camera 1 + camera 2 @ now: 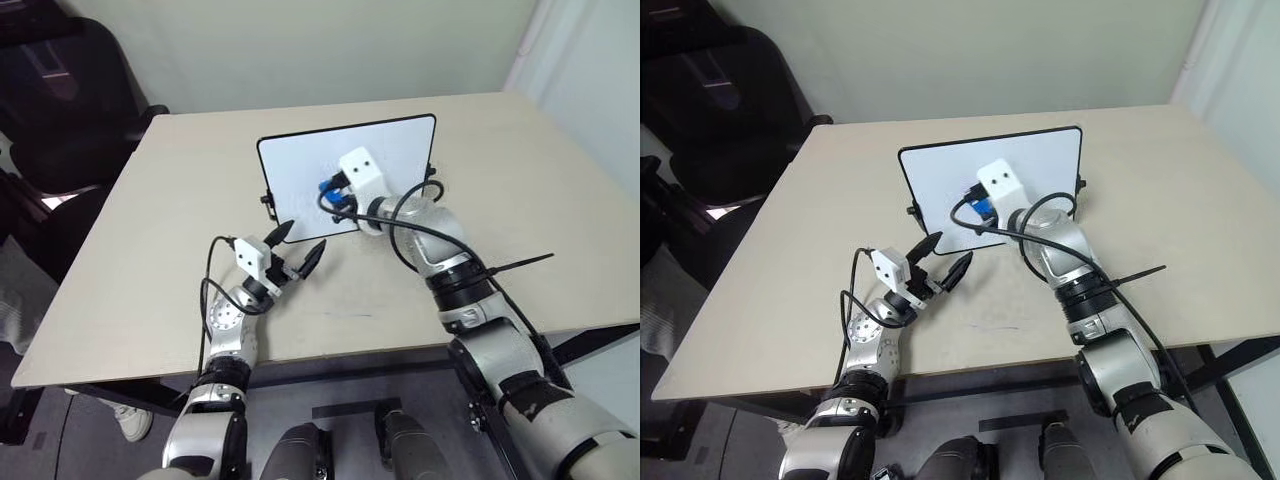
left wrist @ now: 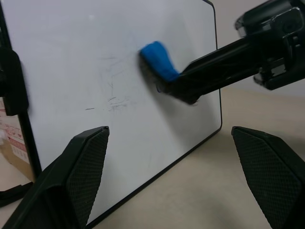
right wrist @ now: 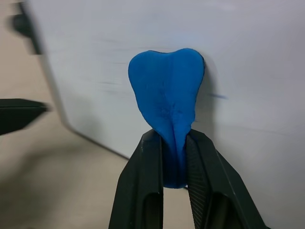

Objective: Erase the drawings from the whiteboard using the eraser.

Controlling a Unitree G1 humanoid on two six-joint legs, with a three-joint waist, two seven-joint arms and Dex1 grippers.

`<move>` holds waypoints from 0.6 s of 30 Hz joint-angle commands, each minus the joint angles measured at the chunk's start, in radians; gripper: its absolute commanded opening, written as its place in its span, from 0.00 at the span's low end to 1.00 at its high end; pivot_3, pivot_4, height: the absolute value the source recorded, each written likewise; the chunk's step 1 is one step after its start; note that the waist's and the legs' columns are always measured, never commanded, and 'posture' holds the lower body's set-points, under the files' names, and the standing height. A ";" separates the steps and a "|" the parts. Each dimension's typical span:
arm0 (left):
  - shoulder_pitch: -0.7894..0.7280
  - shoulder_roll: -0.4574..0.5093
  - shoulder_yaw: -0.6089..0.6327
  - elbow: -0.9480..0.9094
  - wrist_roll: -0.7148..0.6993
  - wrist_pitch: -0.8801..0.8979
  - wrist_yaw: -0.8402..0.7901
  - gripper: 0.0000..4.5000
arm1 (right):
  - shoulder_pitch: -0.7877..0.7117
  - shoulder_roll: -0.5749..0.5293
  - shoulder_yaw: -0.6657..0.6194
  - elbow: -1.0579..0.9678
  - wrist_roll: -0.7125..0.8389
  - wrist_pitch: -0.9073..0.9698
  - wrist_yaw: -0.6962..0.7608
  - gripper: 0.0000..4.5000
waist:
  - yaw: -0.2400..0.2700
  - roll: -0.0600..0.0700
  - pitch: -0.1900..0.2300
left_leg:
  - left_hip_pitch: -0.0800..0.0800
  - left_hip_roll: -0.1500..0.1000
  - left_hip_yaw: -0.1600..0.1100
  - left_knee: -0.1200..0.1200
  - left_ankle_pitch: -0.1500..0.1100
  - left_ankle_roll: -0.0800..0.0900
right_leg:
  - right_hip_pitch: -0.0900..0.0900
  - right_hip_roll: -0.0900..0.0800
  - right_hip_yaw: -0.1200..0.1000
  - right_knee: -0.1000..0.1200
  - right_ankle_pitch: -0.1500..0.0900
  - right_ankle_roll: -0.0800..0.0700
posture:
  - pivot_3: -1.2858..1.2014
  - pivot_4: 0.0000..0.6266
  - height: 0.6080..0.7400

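Head views: whiteboard [image 1: 300, 165] stands upright on the worktop [image 1: 150, 250], right gripper [image 1: 333, 190] at its face mid-wipe; left gripper [image 1: 299, 247] near the lower edge, jaws released. Left wrist view: faint drawings [image 2: 112, 95] remain just beside the eraser [image 2: 159, 59]. Right wrist view: jaws clenched on the squashed eraser against the board; next, I'd sweep it over those marks.

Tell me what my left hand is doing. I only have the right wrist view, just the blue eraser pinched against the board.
Observer: The left hand is open, with its fingers spread by the lower left corner of the whiteboard. It grips nothing, and I cannot tell whether it touches the board.
Operator: Any marks I can't see from here?
Observer: Yes. The left wrist view shows faint grey strokes beside the eraser, towards the board's clipped edge.
Operator: Where on the board am I?
Observer: The right hand holds the eraser near the middle of the board, which stands on its long edge on the table.
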 commanded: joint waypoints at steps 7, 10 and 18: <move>0.041 -0.003 0.007 -0.007 -0.007 -0.011 0.014 1.00 | -0.044 0.005 -0.017 0.053 -0.021 -0.005 -0.015 0.09 | 0.001 0.000 0.000 | 0.000 0.000 0.000 0.000 0.000 0.000 | 0.001 0.000 0.000 0.001 -0.001 0.000 | 0.52 0.24 0.90; 0.033 0.000 0.008 0.002 -0.007 -0.010 0.016 1.00 | -0.073 0.003 -0.070 0.114 -0.025 -0.029 -0.081 0.09 | 0.000 0.000 0.000 | 0.000 0.000 0.000 0.000 0.000 0.000 | 0.000 0.000 0.000 0.001 -0.001 -0.001 | 0.52 0.24 0.90; 0.019 -0.001 0.008 0.025 -0.005 -0.013 0.015 1.00 | -0.089 -0.011 -0.153 0.167 -0.021 -0.069 -0.170 0.09 | -0.001 -0.002 0.001 | 0.000 -0.001 0.000 0.000 -0.002 -0.003 | 0.001 -0.001 0.000 0.000 0.000 -0.002 | 0.52 0.24 0.90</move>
